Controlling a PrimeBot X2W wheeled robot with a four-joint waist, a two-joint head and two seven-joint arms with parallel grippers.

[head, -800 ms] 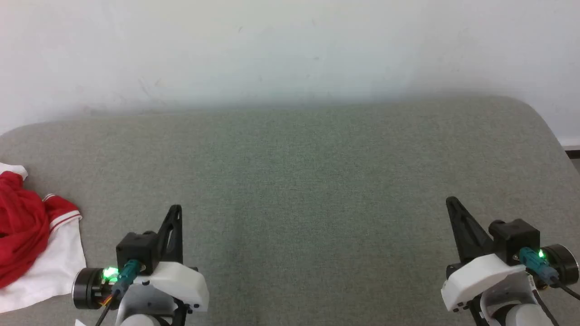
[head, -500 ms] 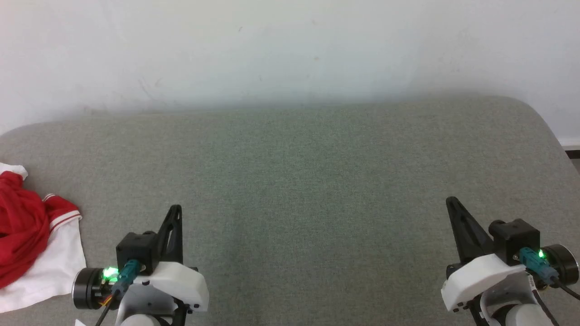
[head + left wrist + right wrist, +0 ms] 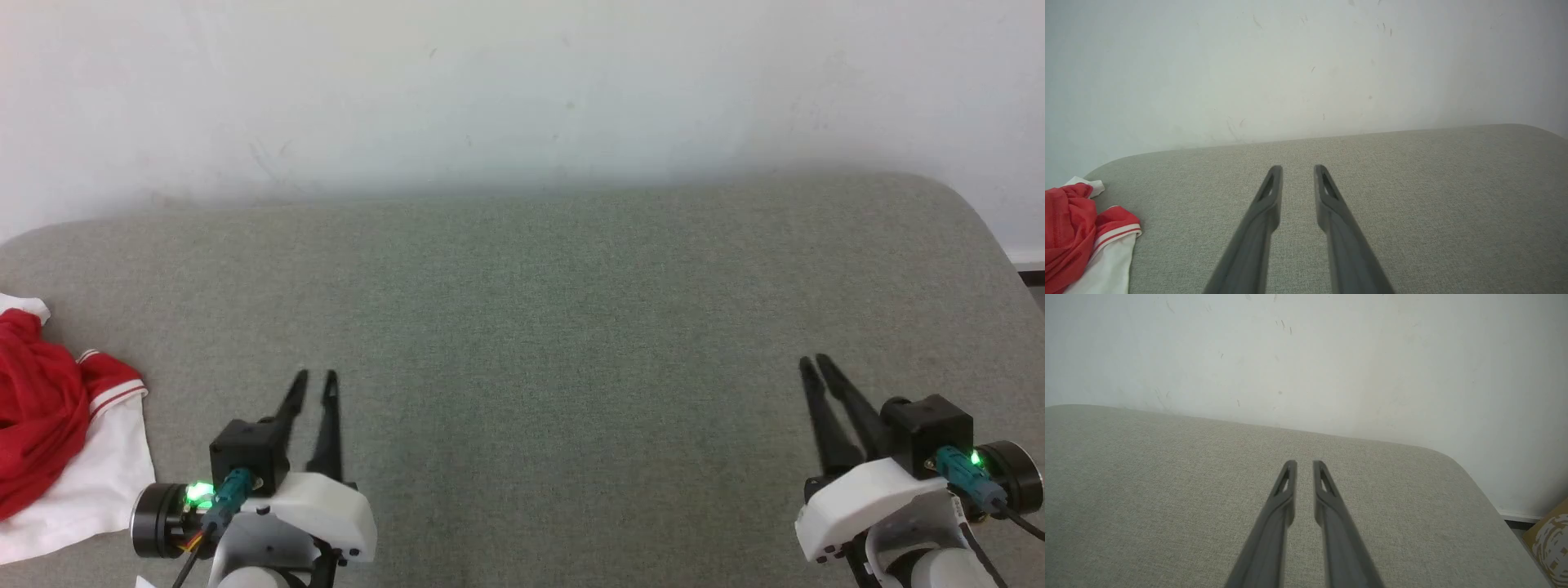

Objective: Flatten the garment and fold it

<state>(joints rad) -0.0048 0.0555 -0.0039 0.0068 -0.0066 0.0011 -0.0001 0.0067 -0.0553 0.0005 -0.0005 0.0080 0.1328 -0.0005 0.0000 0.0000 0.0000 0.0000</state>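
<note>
The garment (image 3: 41, 408) lies crumpled at the far left edge of the grey cushion: red cloth with a white sleeve and red-white stripe trim; part of it runs out of the picture. It appears again in the left wrist view (image 3: 1069, 232), low at the left. My left gripper (image 3: 314, 376) rests to the right of it, apart from it, fingers slightly open around nothing (image 3: 1298, 169). Far to the right, my right gripper (image 3: 815, 363) has its fingers almost together, a thin slit between them, holding nothing (image 3: 1304, 463).
The grey upholstered surface (image 3: 522, 327) stretches wide between both grippers, with rounded back corners. A white wall (image 3: 522, 82) rises right behind it. Beyond the right edge, a brown patterned box (image 3: 1549, 539) stands on the floor.
Both grippers' fingers, earlier seen as one closed dark wedge each, now show as two separate prongs; the left pair stands wider apart than the right. The garment and arms have not shifted.
</note>
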